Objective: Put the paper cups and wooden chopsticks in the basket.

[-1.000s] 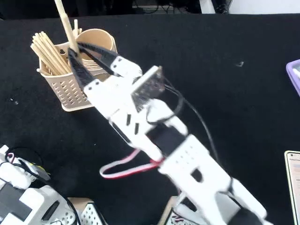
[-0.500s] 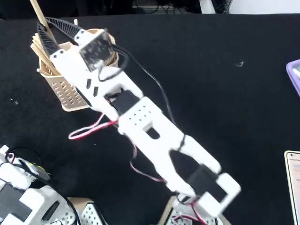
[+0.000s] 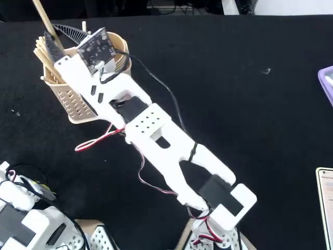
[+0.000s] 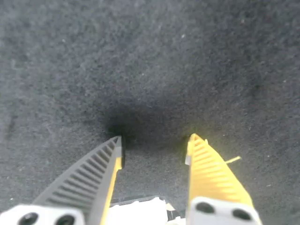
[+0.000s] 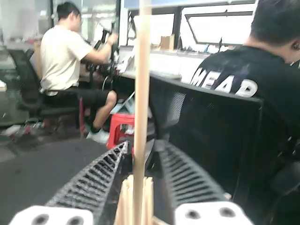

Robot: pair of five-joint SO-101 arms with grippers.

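The right hand (image 3: 52,35) has loosened around a single wooden chopstick (image 3: 41,13). Its two dark ribbed fingers stand slightly apart on either side of the stick. In the right wrist view that chopstick (image 5: 142,93) stands upright between the fingers. The stick rises well above the fingertips, and its lower part runs down among the tops of the other chopsticks (image 5: 149,201).

From above, the hand hangs over the far left corner of the basket (image 3: 73,104). The stick leans up and away past the edge of the view. Its lower end is hidden behind the fingers, so I cannot tell whether it touches the basket floor.

The basket is a pale slotted tub standing upright on the black tabletop (image 3: 234,104). A bundle of wooden chopsticks (image 3: 44,54) stands on end in its left side, fanned outward. A stack of paper cups (image 3: 118,40) sits in its right side, partly covered by the arm's wrist.

The white right arm stretches diagonally from the near edge of the tabletop to the basket. Red and white wires (image 3: 96,141) loop beside it.

The left hand (image 4: 155,138) has its fingers spread apart with nothing between them. It points down at bare black cloth.

A purple object (image 3: 326,80) shows at the right edge of the tabletop, well apart from the basket.
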